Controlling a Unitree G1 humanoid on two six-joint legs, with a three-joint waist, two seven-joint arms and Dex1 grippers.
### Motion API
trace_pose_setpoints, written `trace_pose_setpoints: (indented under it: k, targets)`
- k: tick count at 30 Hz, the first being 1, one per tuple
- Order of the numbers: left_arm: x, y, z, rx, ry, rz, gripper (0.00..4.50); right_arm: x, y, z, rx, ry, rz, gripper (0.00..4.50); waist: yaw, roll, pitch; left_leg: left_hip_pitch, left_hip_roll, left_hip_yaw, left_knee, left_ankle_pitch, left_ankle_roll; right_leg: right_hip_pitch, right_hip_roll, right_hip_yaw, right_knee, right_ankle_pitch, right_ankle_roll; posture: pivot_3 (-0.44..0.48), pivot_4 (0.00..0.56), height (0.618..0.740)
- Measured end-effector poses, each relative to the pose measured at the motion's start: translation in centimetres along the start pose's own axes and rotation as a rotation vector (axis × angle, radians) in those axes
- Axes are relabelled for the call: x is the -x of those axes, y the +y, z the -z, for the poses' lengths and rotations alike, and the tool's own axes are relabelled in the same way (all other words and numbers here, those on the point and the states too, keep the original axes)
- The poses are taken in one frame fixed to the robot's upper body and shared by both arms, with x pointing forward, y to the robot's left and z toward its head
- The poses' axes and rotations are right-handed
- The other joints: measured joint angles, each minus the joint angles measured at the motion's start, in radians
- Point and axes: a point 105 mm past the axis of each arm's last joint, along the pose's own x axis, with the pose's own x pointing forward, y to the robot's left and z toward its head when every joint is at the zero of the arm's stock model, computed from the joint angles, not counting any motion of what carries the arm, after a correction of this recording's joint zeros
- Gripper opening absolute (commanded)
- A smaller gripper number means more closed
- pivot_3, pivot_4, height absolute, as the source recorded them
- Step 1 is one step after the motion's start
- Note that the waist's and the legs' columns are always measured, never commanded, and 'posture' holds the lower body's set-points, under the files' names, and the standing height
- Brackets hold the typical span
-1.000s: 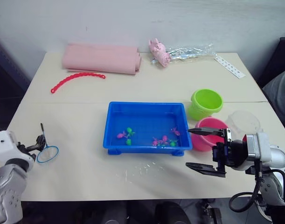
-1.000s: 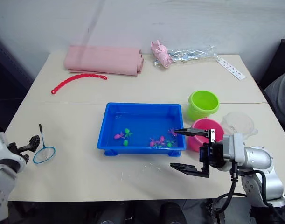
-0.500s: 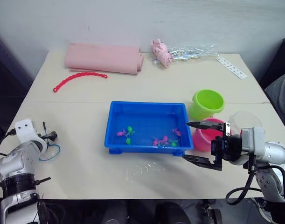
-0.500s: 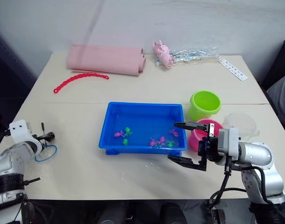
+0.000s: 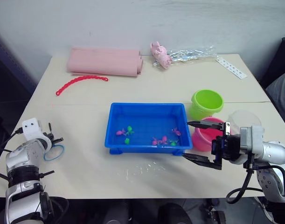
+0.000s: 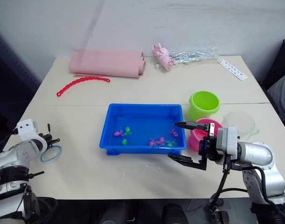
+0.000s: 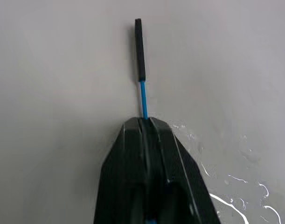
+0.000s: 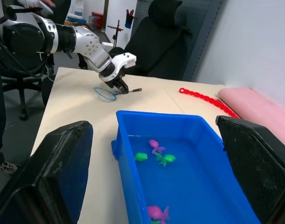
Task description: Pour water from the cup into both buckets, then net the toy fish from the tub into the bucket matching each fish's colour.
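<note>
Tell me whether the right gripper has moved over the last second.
Yes. The right gripper, open, has shifted toward the shallow bright-blue plastic tub; its lower finger now sits nearer the tub's front corner.

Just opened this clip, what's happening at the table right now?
The left gripper is shut on the thin dark handle of the small light-blue ring net, low over the table's left edge. The right gripper hangs open at the near right corner of the shallow bright-blue plastic tub, where the tiny pink and green toy fish lie. The lime-green bucket, pink bucket and clear plastic cup stand to the tub's right.
</note>
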Motion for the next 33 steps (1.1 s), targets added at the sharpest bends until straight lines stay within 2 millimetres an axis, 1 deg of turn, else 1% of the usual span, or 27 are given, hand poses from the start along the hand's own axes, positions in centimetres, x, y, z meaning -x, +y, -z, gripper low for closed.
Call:
trace_pose_setpoints:
  k: [3,5,6,7,8,9,10,11,13,14,15,16,17,18,19,20,21,22,23,24,25,26,27,28,29,30,33]
  targets:
    - [0.6,0.6,-0.2,0.052,-0.057,0.042,0.04,0.4,-0.2,0.0,0.021,0.02,0.013,4.5,-0.009,0.0,0.0,0.0,0.0,0.001,0.0,0.0,0.0,0.0,0.0,0.001,-0.002,0.0,0.0,0.0,0.15,0.74]
    - [1.0,0.9,-0.4,0.084,-0.11,0.093,0.04,0.6,-0.4,0.0,0.025,0.027,0.025,4.5,-0.013,-0.004,0.002,-0.002,0.001,0.0,0.0,0.0,0.0,-0.001,0.0,0.0,-0.002,0.0,0.0,0.0,0.15,0.74]
    - [1.3,0.7,-0.9,0.088,-0.148,0.132,0.04,0.8,-0.6,0.0,0.029,0.031,0.033,4.5,-0.015,-0.008,0.004,-0.003,0.001,0.0,-0.001,0.0,-0.001,-0.001,0.001,-0.001,-0.002,0.0,0.0,0.0,0.15,0.74]
    - [1.8,0.5,-1.8,0.059,-0.199,0.189,0.04,0.9,-0.9,-0.1,0.035,0.034,0.04,4.5,-0.018,-0.012,0.006,-0.003,0.001,-0.001,0.0,0.0,-0.001,-0.001,0.001,-0.001,-0.002,0.0,0.0,0.0,0.15,0.74]
    - [2.6,-0.2,-3.3,-0.016,-0.254,0.269,0.04,0.9,-1.4,-0.5,0.025,0.016,0.069,4.5,-0.018,-0.017,0.008,-0.004,0.001,-0.001,0.0,0.001,-0.001,-0.001,0.001,-0.002,-0.002,0.0,0.0,0.0,0.15,0.74]
    - [3.0,-0.6,-4.1,-0.051,-0.281,0.304,0.04,0.9,-1.8,-0.8,0.026,0.005,0.087,4.5,-0.017,-0.018,0.009,-0.004,0.001,-0.002,0.0,0.001,-0.001,-0.001,0.0,-0.002,-0.003,0.0,0.0,0.0,0.15,0.74]
    - [3.8,-1.3,-5.2,-0.125,-0.32,0.372,0.04,1.0,-2.6,-1.4,0.011,-0.028,0.13,4.5,-0.017,-0.018,0.009,-0.004,0.0,-0.002,0.0,0.0,-0.001,-0.001,0.0,-0.002,-0.003,0.0,0.0,0.0,0.15,0.74]
    - [4.4,-2.3,-6.4,-0.179,-0.357,0.443,0.04,1.2,-3.1,-1.9,0.002,-0.048,0.158,4.5,-0.015,-0.018,0.009,-0.004,0.0,-0.002,0.0,0.0,0.0,-0.001,-0.001,-0.002,-0.004,0.0,0.0,0.0,0.15,0.74]
    - [5.9,-5.3,-9.3,-0.255,-0.449,0.598,0.04,1.4,-3.5,-2.1,-0.023,-0.035,0.159,4.5,-0.002,-0.018,0.009,-0.005,0.0,-0.002,0.0,0.0,0.0,-0.001,-0.001,-0.003,-0.004,0.0,0.0,0.0,0.15,0.74]
    - [7.0,-7.4,-10.9,-0.303,-0.494,0.701,0.04,1.4,-3.6,-2.1,-0.043,-0.012,0.146,4.5,0.004,-0.018,0.009,-0.005,0.0,-0.002,0.0,0.0,0.0,-0.002,-0.001,-0.003,-0.004,0.0,0.0,0.0,0.15,0.74]
    - [7.7,-8.5,-11.7,-0.335,-0.517,0.751,0.04,1.4,-3.7,-2.2,-0.046,-0.002,0.138,4.5,0.005,-0.018,0.009,-0.006,0.0,-0.002,0.0,0.0,0.0,-0.002,-0.001,-0.003,-0.005,0.0,0.0,0.0,0.15,0.74]
    - [9.3,-11.0,-12.9,-0.399,-0.554,0.872,0.04,1.2,-3.9,-2.6,-0.053,0.013,0.127,4.5,0.004,-0.018,0.009,-0.006,-0.001,-0.002,0.0,0.0,0.0,-0.002,-0.001,-0.003,-0.006,0.0,0.0,0.0,0.15,0.74]
    - [11.1,-13.4,-13.6,-0.493,-0.572,0.997,0.04,1.0,-4.3,-2.7,-0.067,0.052,0.117,4.5,0.004,-0.018,0.01,-0.007,-0.001,-0.002,0.001,0.0,0.001,-0.002,-0.001,-0.003,-0.005,0.0,0.0,0.0,0.15,0.74]
    - [12.3,-14.9,-13.7,-0.552,-0.581,1.077,0.04,0.8,-4.5,-2.7,-0.073,0.079,0.113,4.5,0.002,-0.018,0.01,-0.008,-0.001,-0.001,0.0,0.0,0.001,-0.002,-0.001,-0.003,-0.006,0.0,0.0,0.0,0.15,0.74]
    - [15.1,-17.8,-13.3,-0.688,-0.578,1.265,0.04,0.1,-5.2,-2.6,-0.093,0.152,0.114,4.5,0.0,-0.018,0.01,-0.007,-0.001,0.0,0.001,0.0,0.001,-0.002,-0.001,-0.002,-0.007,0.0,0.0,0.0,0.15,0.74]
    - [16.8,-19.4,-12.6,-0.774,-0.557,1.384,0.04,-0.2,-5.7,-2.5,-0.105,0.204,0.123,4.5,-0.003,-0.018,0.01,-0.007,-0.001,0.0,-0.001,0.0,0.001,-0.002,-0.001,-0.001,-0.008,0.0,0.0,0.0,0.15,0.74]
    - [18.2,-20.8,-11.5,-0.852,-0.507,1.499,0.04,-0.7,-6.1,-2.3,-0.143,0.249,0.13,4.5,-0.012,-0.017,0.01,-0.007,0.0,0.001,-0.002,0.0,0.001,-0.002,0.0,-0.001,-0.01,0.0,0.0,0.0,0.15,0.74]
    - [18.3,-20.9,-11.4,-0.859,-0.503,1.509,0.04,-0.8,-6.1,-2.3,-0.147,0.252,0.13,4.5,-0.013,-0.017,0.01,-0.007,0.0,0.001,-0.002,0.0,0.001,-0.002,0.001,-0.001,-0.01,0.0,0.0,0.0,0.15,0.74]
    - [18.9,-21.8,-9.9,-0.907,-0.445,1.602,0.04,-1.2,-6.0,-2.1,-0.179,0.271,0.126,4.5,-0.022,-0.016,0.01,-0.007,0.0,0.001,-0.006,0.0,0.001,-0.002,0.002,-0.001,-0.01,0.0,0.0,0.0,0.15,0.74]
    - [19.0,-22.6,-8.0,-0.962,-0.355,1.685,0.04,-1.8,-5.6,-1.8,-0.288,0.289,0.088,4.5,-0.028,-0.014,0.012,-0.007,0.002,0.001,-0.008,0.0,0.0,-0.003,0.004,-0.002,-0.01,0.0,-0.001,0.0,0.15,0.74]
    - [19.2,-23.1,-6.9,-0.994,-0.32,1.732,0.04,-2.2,-5.3,-1.8,-0.329,0.294,0.068,4.5,-0.028,-0.013,0.013,-0.008,0.002,0.001,-0.008,0.0,0.0,-0.003,0.004,-0.002,-0.01,0.0,-0.001,0.0,0.15,0.74]
    - [19.3,-23.3,-6.5,-1.011,-0.306,1.75,0.04,-2.3,-5.2,-1.9,-0.354,0.296,0.06,4.5,-0.028,-0.013,0.013,-0.008,0.002,0.0,-0.008,0.0,0.0,-0.004,0.004,-0.002,-0.01,0.0,-0.001,0.0,0.15,0.74]
    - [19.5,-24.0,-5.3,-1.058,-0.272,1.792,0.04,-2.7,-5.0,-2.1,-0.402,0.305,0.04,4.5,-0.027,-0.012,0.014,-0.01,0.002,0.0,-0.008,0.0,0.0,-0.005,0.004,-0.003,-0.01,0.0,-0.001,0.0,0.15,0.74]
    - [19.8,-24.8,-4.4,-1.122,-0.261,1.826,0.04,-3.0,-4.7,-2.3,-0.429,0.327,0.015,4.5,-0.023,-0.013,0.014,-0.015,0.002,-0.001,-0.006,0.0,0.001,-0.009,0.004,-0.004,-0.01,0.0,-0.001,0.0,0.15,0.74]
    - [20.0,-25.4,-4.1,-1.176,-0.265,1.832,0.04,-3.2,-4.3,-2.3,-0.441,0.355,-0.005,4.5,-0.02,-0.013,0.014,-0.023,0.002,-0.002,-0.002,0.0,0.002,-0.016,0.004,-0.004,-0.007,0.0,0.0,0.0,0.15,0.74]
    - [20.0,-25.9,-3.8,-1.203,-0.265,1.832,0.04,-3.5,-4.1,-2.2,-0.456,0.361,-0.011,4.5,-0.019,-0.013,0.014,-0.026,0.001,-0.002,0.001,-0.001,0.003,-0.018,0.003,-0.004,-0.004,0.0,0.0,0.0,0.15,0.74]
    - [20.4,-27.5,-2.5,-1.247,-0.26,1.871,0.04,-4.4,-4.0,-1.9,-0.492,0.351,0.003,4.5,-0.018,-0.013,0.014,-0.027,-0.002,-0.001,0.003,0.0,0.007,-0.018,0.0,-0.004,-0.002,0.001,0.002,0.0,0.15,0.74]
